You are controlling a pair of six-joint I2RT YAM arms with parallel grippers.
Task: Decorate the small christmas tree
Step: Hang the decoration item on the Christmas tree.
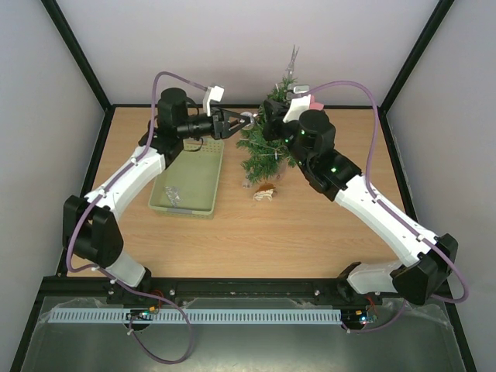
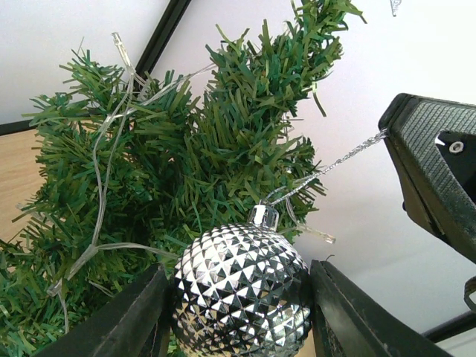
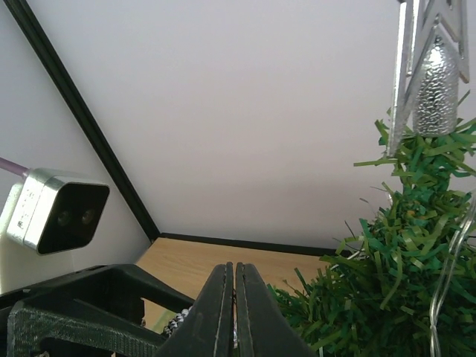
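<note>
Firstly, item held: silver faceted bauble [image 2: 242, 297], clamped between the left jaws at its widest part, cap upward, which leaves its hanging loop free. Silver thread [image 2: 327, 167] runs taut from the cap to the right jaws, which are pressed together and seem to pinch its far end; likely purpose, to draw the loop out so it can be hooked over a branch. Small christmas tree [image 1: 267, 147]: upright at the back of the counter [image 1: 310, 232], just beside the bauble, strung with a clear light wire [image 2: 104, 171], silver topper [image 3: 431, 82] at its tip. Pale green basket [image 1: 205, 178]: on the counter left of the tree, partly under the left arm [image 1: 128, 174]; contents, a few small pale pieces [image 1: 172, 195] in its near corner, kind not discernible. Loose item: small brown-and-white ornament [image 1: 264, 194] on the counter at the tree's foot.
</note>
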